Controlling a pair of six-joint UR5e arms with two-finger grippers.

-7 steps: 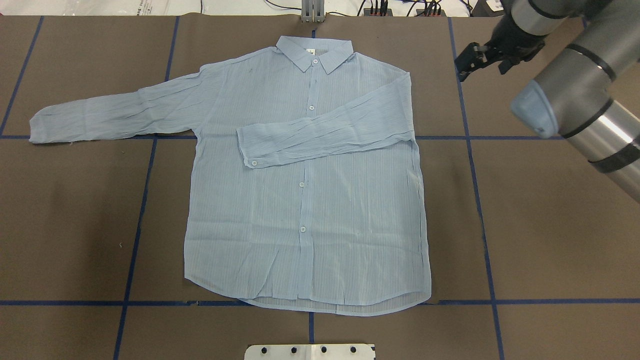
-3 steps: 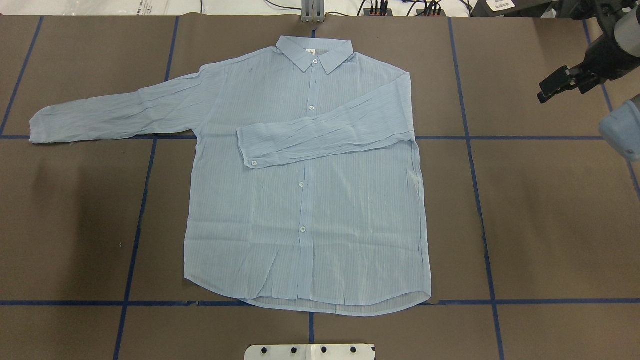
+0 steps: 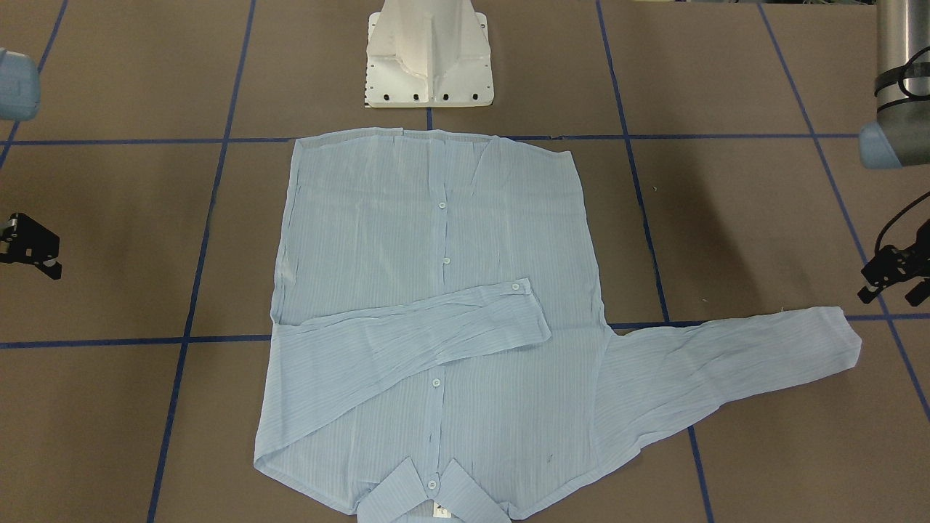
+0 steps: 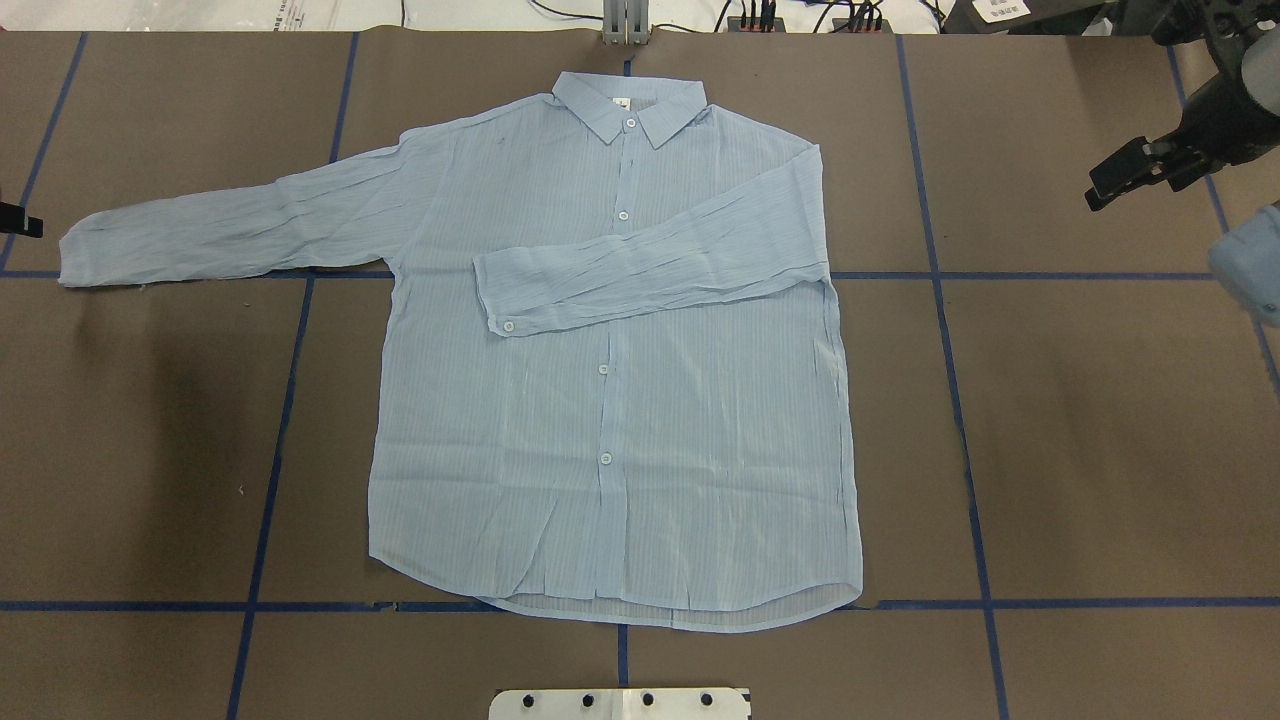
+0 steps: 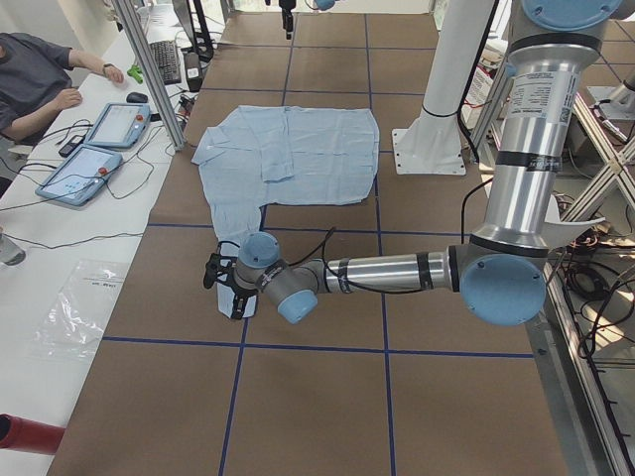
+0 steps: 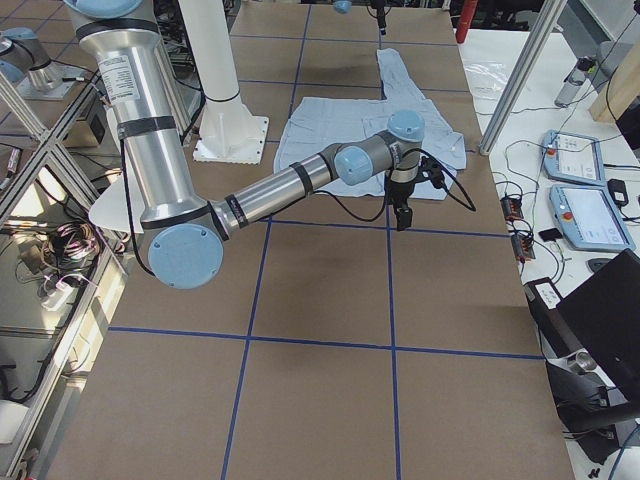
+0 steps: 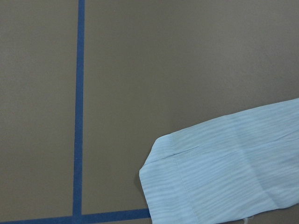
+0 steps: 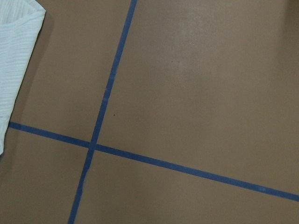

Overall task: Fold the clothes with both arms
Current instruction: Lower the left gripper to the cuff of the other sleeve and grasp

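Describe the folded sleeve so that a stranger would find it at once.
On the brown table lies a light blue shirt. One sleeve lies folded across its chest, over the buttons. The other sleeve stretches out flat on the table.

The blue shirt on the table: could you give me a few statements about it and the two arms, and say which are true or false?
1. One sleeve lies folded across the front of the shirt. True.
2. The right gripper grips the collar. False: it hangs over bare table, off the shirt.
3. The other sleeve lies stretched out toward the left gripper. True.
4. The shirt is unbuttoned and spread open. False: its front is buttoned shut.
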